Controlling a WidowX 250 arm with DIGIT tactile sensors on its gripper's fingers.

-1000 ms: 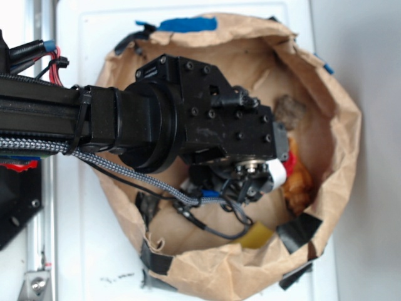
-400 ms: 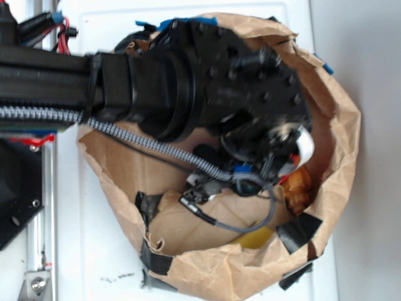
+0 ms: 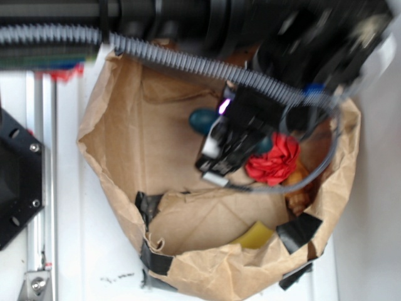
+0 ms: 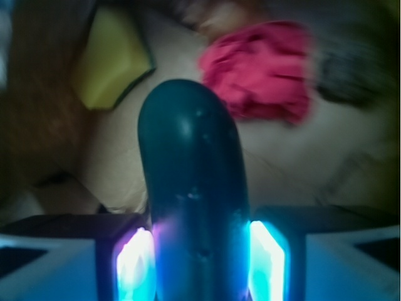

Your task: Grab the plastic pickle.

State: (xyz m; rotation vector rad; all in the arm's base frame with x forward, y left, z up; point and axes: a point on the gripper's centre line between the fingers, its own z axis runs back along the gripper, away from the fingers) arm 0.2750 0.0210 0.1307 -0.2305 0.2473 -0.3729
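Wrist view shows the jaws clamped on the pickle (image 4: 191,194), one glowing pad on each side. It's up over the paper bag (image 3: 119,150), with the red flower (image 4: 260,72) lying just beyond it.

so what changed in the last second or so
The arm swung from over the paper bag toward the top of the exterior view, uncovering the bag's inside. The gripper now clamps the plastic pickle. The bag, red flower and yellow piece look unmoved.
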